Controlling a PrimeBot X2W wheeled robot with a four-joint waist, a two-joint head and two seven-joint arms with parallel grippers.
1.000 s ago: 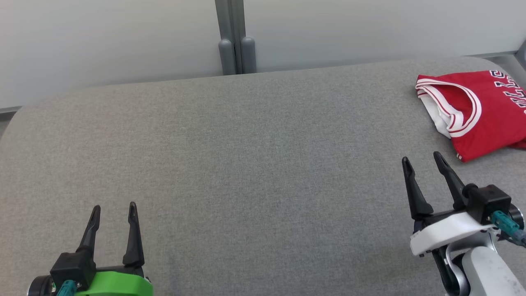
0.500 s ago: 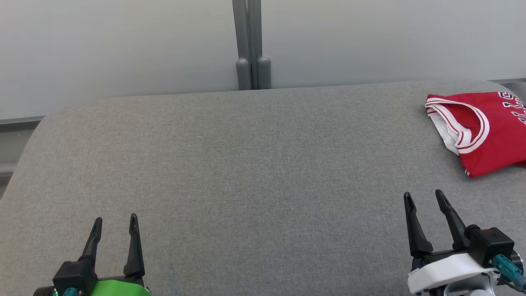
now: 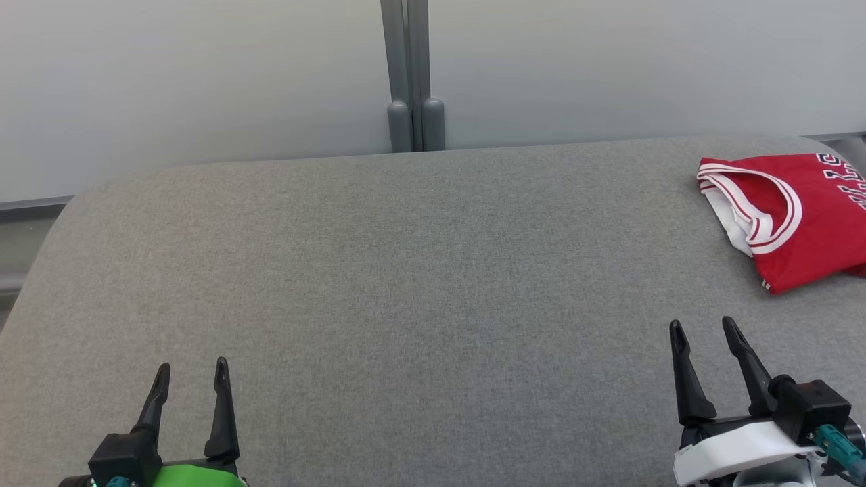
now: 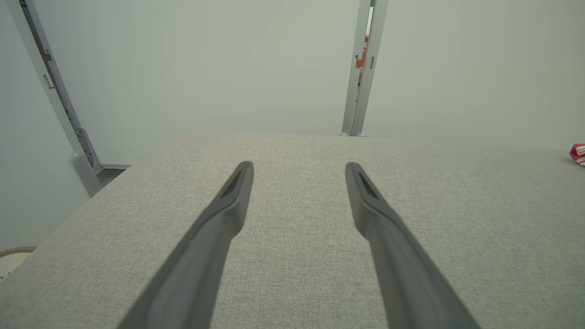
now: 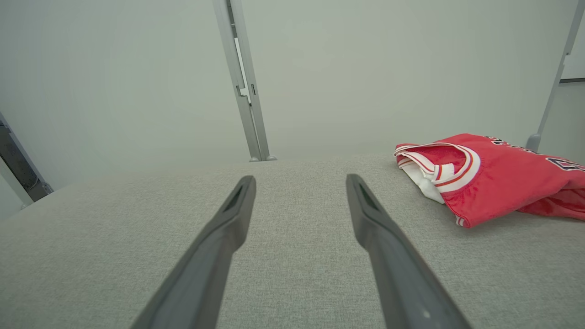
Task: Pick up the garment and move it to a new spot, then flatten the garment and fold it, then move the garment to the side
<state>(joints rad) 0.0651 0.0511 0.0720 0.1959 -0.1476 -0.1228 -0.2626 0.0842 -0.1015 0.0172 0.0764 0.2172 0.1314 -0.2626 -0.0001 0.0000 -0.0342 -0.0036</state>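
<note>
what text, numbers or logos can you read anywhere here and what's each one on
"LLS" (seemingly, rest cut off by the head view's edge): dark white-edged letters on the red jersey with white-striped trim.
Unreadable: the same print in the right wrist view, too slanted.
Unreadable: white marks on an orange-red strip between the grey posts, too small.

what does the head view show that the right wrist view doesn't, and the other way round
Head view adds the left gripper, jaws open, on its green mount. Right wrist view adds a grey post at the far right behind the garment. Both share the garment, the grey padded surface, the central post and the open right gripper.
</note>
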